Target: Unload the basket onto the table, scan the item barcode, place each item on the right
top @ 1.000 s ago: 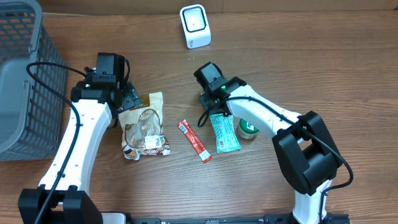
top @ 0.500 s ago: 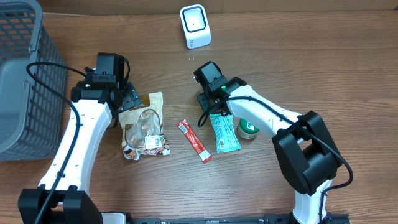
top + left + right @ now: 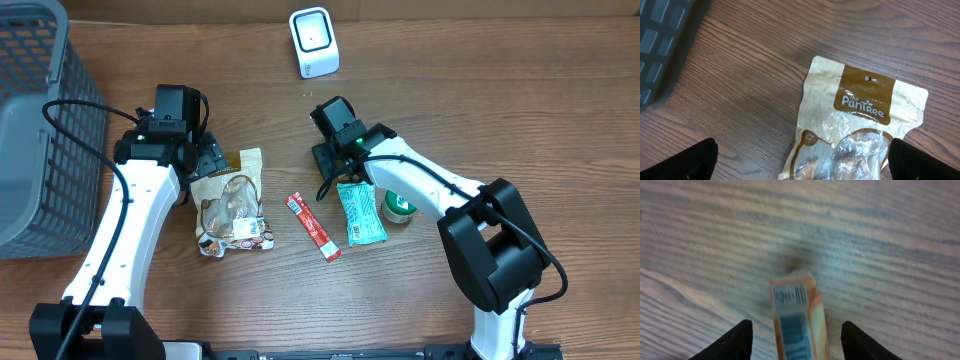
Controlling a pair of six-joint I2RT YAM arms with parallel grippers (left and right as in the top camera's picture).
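Straddling the upper end of a small box with the right gripper [image 3: 796, 327], fingers [image 3: 732, 342] apart, with bare wood on either side, clamping nothing. The teal packet lies flat on the wooden table [image 3: 520, 90], barcode [image 3: 791, 340] facing up, between the red stick sachet [image 3: 314, 227] and a green-lidded cup [image 3: 400, 208], well apart from the white scanner [image 3: 314, 42] at the far edge. Holds the left gripper [image 3: 801, 150] spread wide over the top of the Pantree pouch [image 3: 860, 115], near the grey basket [image 3: 40, 130].
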